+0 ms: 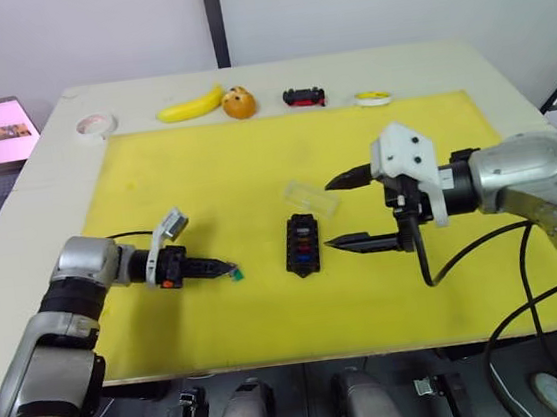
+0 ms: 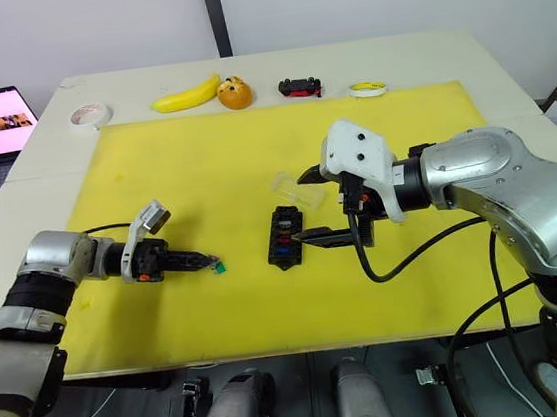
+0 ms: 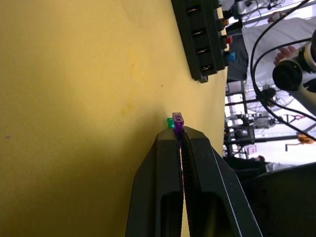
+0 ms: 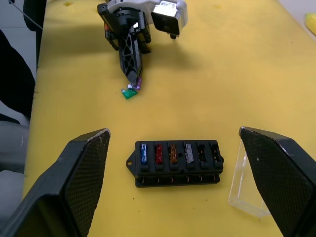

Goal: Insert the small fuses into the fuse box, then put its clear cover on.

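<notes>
1. the step in hand is fuse loading, and it looks well along: the fuse box (image 4: 178, 163) lies flat on the yellow mat (image 1: 203, 167) near the middle of the desk (image 1: 36, 196), and in the right wrist view its top row already carries a blue, a red, an amber and a grey fuse, with the last slots looking dark, so i cannot tell whether they are filled.
2. the left gripper (image 3: 180, 132) has its jaws pinched tight on a purple fuse (image 3: 177, 119), held at the very tips just above the mat, well to the left of the box.
3. a green fuse (image 4: 129, 93) lies loose on the mat, right beside that gripper's tips and touching or nearly touching the purple one.
4. the right gripper (image 1: 347, 211) hovers at the box's right side with its jaws spread wide and nothing between them; one finger sits near the clear cover (image 4: 247, 187), the other near the box's edge.
5. the clear cover rests on the mat just beyond the box's far right corner, not yet on.
6. the next move probably calls for handing the purple fuse over to the right gripper above the mat, before it is pressed into an open slot with its blades down, without knocking the seated fuses.
7. the green fuse then wants picking up and seating, and only after that the cover goes on.
</notes>
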Tool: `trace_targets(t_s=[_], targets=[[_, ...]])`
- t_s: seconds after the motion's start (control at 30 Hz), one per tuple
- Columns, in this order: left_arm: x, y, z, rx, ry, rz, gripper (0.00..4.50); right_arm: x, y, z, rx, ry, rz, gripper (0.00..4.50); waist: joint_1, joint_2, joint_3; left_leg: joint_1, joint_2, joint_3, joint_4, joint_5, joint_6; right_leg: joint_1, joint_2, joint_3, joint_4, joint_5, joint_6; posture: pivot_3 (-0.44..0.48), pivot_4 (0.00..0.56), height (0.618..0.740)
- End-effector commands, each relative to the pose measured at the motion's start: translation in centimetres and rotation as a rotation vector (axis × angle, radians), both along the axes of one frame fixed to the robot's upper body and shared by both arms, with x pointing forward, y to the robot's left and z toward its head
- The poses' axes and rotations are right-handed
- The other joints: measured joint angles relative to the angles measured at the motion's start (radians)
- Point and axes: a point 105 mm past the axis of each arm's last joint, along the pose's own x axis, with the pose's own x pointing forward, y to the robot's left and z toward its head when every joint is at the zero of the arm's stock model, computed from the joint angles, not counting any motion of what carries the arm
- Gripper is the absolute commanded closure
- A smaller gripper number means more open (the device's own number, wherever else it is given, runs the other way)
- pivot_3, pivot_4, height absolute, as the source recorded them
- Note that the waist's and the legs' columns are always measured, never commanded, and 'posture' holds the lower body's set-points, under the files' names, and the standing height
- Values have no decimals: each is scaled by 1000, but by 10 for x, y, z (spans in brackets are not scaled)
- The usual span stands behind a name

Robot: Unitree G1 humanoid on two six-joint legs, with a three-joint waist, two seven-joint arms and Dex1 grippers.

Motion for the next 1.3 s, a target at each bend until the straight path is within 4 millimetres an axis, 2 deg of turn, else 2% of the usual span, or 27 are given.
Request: trace_targets(t_s=[0.03,0.17,0.3,0.37,0.53,0.73,0.97,1.07,1.17,1.3], targets=[[0,7,-8,32,17,30,4343,-4,1,7,-7,-46,14,0,-1,0,0,0,0,0,0,0,0,0,0,0,0,0,0,0,150,740],[9,14,19,-25,-77,71,4343,-5,1,7,-5,-45,17,0,-4,0,0,0,0,0,0,0,0,0,1,0,0,0,0,0,150,740],[8,15,49,-67,-174,56,4343,-7,4,7,7,-32,26,0,-16,-1,0,0,1,-1,0,0,0,-1,1,0,0,0,0,0,150,740],[2,10,75,-103,-268,17,4343,-8,10,7,53,-3,37,0,-18,-1,1,0,2,-1,-1,0,0,-1,1,0,0,0,0,0,150,740],[-15,-11,120,-169,-503,-88,4343,-13,32,13,252,187,69,0,-19,-1,1,-1,3,-1,-2,0,0,-2,1,0,0,0,0,0,150,740],[-33,-32,137,-182,-669,-211,4343,-8,52,22,408,358,71,0,-16,-1,0,-1,2,-1,-2,0,-1,-2,0,0,0,0,0,0,150,740],[-38,-39,142,-189,-740,-260,4343,-6,64,22,422,456,62,0,-18,-1,0,-1,2,0,-2,0,-1,-3,1,0,0,0,0,0,150,740],[-38,-40,140,-185,-748,-264,4420,-7,66,22,425,474,67,841,-20,-1,1,-1,2,0,-2,0,-1,-3,1,0,0,0,0,0,150,740],[-39,-41,141,-191,-754,-268,4420,-6,68,21,424,491,58,2266,-22,-1,1,-1,2,0,-3,0,-1,-3,1,0,0,0,0,0,150,740],[-40,-42,142,-197,-762,-270,4420,-6,70,23,430,503,58,2266,-22,-1,1,-1,2,0,-3,0,-1,-3,1,0,0,0,0,0,150,740]])
